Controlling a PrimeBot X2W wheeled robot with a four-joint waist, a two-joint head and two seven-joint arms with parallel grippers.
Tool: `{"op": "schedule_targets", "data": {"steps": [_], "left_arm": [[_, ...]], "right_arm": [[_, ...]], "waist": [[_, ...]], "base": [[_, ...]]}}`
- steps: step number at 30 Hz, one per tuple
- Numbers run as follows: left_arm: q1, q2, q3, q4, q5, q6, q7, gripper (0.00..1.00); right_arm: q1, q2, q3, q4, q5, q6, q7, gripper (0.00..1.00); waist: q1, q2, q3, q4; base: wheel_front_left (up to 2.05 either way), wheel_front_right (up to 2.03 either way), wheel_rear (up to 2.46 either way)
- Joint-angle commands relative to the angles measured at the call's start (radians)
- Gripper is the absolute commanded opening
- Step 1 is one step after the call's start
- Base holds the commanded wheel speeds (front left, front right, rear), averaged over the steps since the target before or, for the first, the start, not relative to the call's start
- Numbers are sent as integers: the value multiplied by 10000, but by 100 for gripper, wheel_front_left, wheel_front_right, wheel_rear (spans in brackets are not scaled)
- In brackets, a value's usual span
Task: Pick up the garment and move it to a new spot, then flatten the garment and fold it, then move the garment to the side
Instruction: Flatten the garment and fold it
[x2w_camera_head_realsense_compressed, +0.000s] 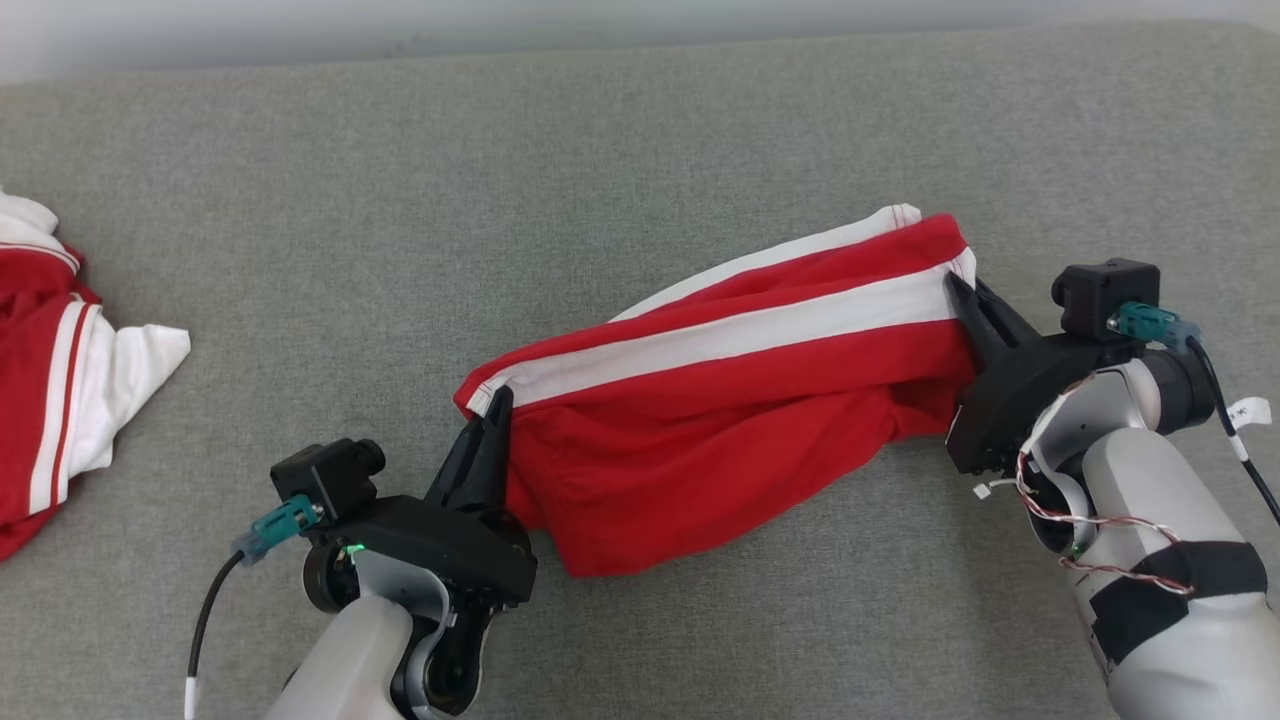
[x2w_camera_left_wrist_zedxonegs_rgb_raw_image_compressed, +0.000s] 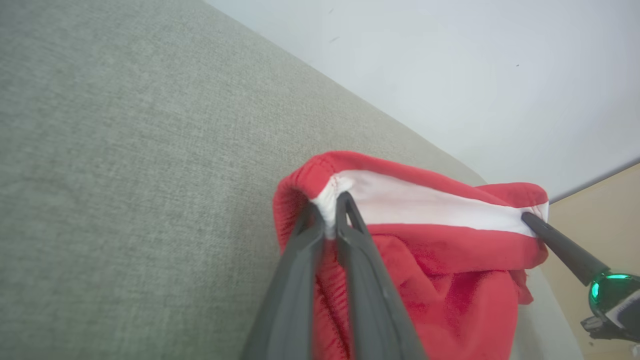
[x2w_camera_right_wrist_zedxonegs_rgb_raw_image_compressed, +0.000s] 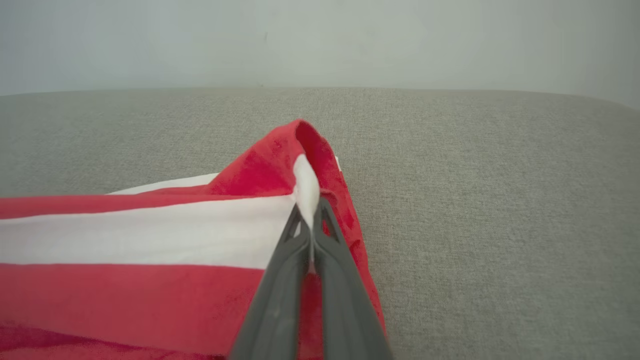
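— What have the jaws got, from where you stand?

— Both pairs are pinched tight on cloth. The left gripper (x2w_camera_head_realsense_compressed: 497, 398) has its jaws closed on a corner of the garment (x2w_camera_head_realsense_compressed: 740, 430), right where the white stripe (x2w_camera_head_realsense_compressed: 720, 340) ends. The right gripper (x2w_camera_head_realsense_compressed: 957, 287) is clamped on the stripe's other end.

— And the garment itself?

— It's red, and it's strung between the two grippers over the middle of the tabletop (x2w_camera_head_realsense_compressed: 560, 140), nearer its front edge than its back. The stripe is pulled fairly straight. The red cloth below it sags in a slack belly and seems to rest on the grey covering, though I can't tell how much of it touches.

— So how is this step done well?

— I'd judge it's being carried or spread out. Hold both pinches firm and move the arms together, so the stripe is taut but not wrenched. Set it down so the belly rolls out flat rather than bunching. Give a wide berth to the other red-and-white clothes (x2w_camera_head_realsense_compressed: 60, 370) at the tabletop's left edge.

— Any writing on anything?

— No brand on the cloth that I can see. There's a small white tag (x2w_camera_head_realsense_compressed: 1250, 412) on the cable (x2w_camera_head_realsense_compressed: 1215, 385) by the right gripper, over the tabletop's right edge. It has dark marks on it, too small to read.
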Motion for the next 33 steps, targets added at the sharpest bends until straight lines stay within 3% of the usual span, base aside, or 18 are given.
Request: {"op": "schedule_targets", "data": {"steps": [1,6,7,8,9,20,33], "left_arm": [[-197,-8,6,217,129,-4,-90,0],[-419,-103,8,841,247,-39,-232,4],[-427,-122,-5,934,257,-67,-259,26],[-449,-137,-7,1008,255,-81,-284,46],[-465,-152,-6,1068,263,-129,-313,100],[136,50,143,621,1007,-320,-481,100],[2773,309,2116,-2092,4345,-97,-476,100]], "right_arm": [[-218,-94,117,346,-30,-26,-101,0],[-647,-150,462,1420,-68,-26,-473,2],[-696,-147,523,1589,-60,-26,-555,34],[-742,-141,593,1744,-44,-26,-637,77],[-781,-139,664,1890,-23,-26,-721,100],[-880,-275,865,2869,156,-26,-1007,100],[-586,-265,634,3674,807,-26,685,100]], "waist": [[-3,-2,223,146],[-3,-2,238,165],[-3,-2,221,168],[-3,-2,199,172],[-3,-2,167,177],[-3,-2,-603,173],[-3,-2,-1964,328]], "base": [[0,0,0],[0,0,0],[0,0,0],[0,0,0],[0,0,0],[0,0,0],[0,0,0]]}}
